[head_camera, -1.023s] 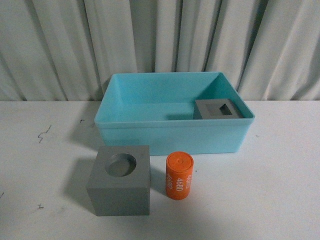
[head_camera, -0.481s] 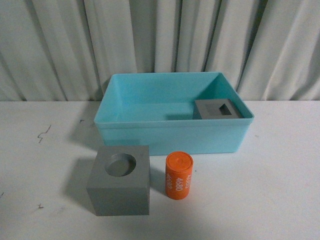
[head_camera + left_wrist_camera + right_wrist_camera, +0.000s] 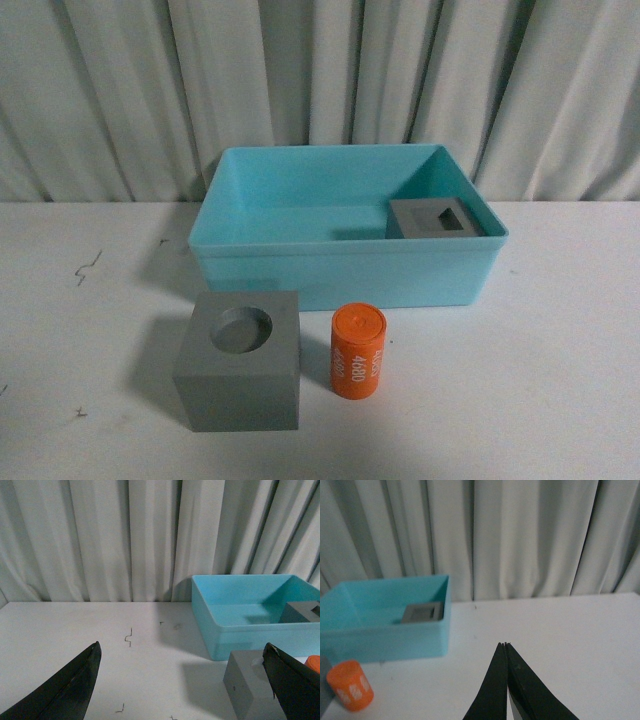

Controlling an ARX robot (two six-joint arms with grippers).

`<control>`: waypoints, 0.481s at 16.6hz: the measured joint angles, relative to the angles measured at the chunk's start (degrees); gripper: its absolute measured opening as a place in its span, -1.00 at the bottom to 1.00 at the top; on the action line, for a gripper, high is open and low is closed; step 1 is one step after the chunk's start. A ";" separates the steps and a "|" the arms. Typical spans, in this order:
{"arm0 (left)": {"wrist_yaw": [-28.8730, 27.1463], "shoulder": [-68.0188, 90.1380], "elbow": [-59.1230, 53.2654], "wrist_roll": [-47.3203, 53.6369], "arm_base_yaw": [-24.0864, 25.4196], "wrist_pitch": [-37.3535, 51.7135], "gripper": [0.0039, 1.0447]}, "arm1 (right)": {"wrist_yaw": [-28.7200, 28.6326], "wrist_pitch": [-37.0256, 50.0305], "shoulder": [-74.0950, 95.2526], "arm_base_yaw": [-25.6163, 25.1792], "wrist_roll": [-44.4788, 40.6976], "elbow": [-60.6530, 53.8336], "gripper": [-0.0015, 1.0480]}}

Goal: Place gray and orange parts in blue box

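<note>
Since one gray cube [image 3: 430,219] lies in the blue box [image 3: 340,275], I next steer my spread left gripper [image 3: 181,646] onto the round-recess cube [image 3: 240,365] before it, right gripper [image 3: 506,644] pinched.

blue box [image 3: 345,270] plain light turquoise; round-recess cube [image 3: 240,375] and rectangular-recess cube [image 3: 435,218] matte gray; cylinder [image 3: 358,352] orange, white "4680" print; table [image 3: 540,380] white with small dark scribble marks; curtain [image 3: 320,80] pale gray-white, vertical folds; left gripper [image 3: 181,646], right gripper [image 3: 506,644] black

Smooth plastic blue box [image 3: 345,275] had a faint sheen. Round-recess gray cube [image 3: 240,385] and rectangular-recess gray cube [image 3: 415,222] looked matt, slightly grainy. Orange cylinder [image 3: 358,355] was smooth, matt. White bench [image 3: 560,380] looked matt, scuffed. Curtain [image 3: 300,80] was pleated cloth.
</note>
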 joint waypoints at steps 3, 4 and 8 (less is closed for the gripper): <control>0.02 0.00 0.00 0.00 0.00 0.00 0.88 | -0.02 -9.66 -9.20 -0.02 0.02 0.02 -0.96; 0.07 0.00 0.00 0.00 0.00 -0.02 0.88 | -0.07 -9.70 -9.14 0.00 0.00 0.02 -0.96; 0.00 0.00 0.00 0.00 0.00 -0.02 0.88 | -0.04 -9.62 -9.18 0.00 0.00 0.02 -0.42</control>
